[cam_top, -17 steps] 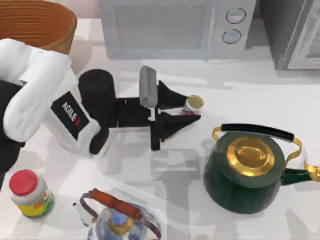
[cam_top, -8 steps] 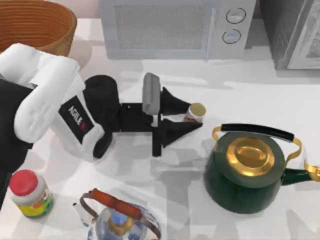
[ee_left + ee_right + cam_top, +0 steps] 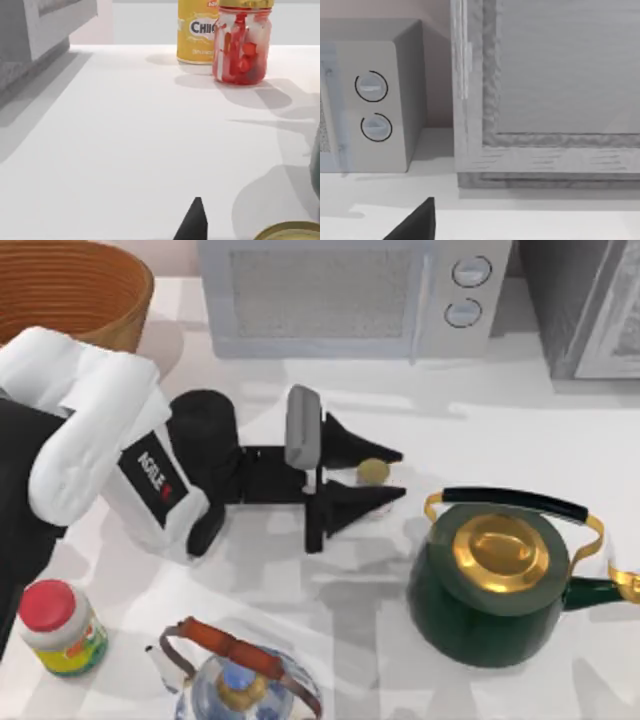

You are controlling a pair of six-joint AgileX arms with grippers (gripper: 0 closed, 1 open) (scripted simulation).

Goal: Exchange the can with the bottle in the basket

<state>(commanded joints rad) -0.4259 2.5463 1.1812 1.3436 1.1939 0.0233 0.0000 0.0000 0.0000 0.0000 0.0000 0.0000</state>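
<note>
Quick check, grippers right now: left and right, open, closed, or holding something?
Left gripper: fingers on either side of the can, open around it.
Right gripper: one fingertip visible; state cannot be told.

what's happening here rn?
The left gripper is at the middle of the table, its fingers on either side of the can, just left of the green kettle. The fingers are not clamped on the can. The basket sits at the far left corner. The can is not yet in it.

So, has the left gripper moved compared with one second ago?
Barely, if at all. In the top view the left gripper is in almost the same place, near the green kettle, with the can between its fingers.
</note>
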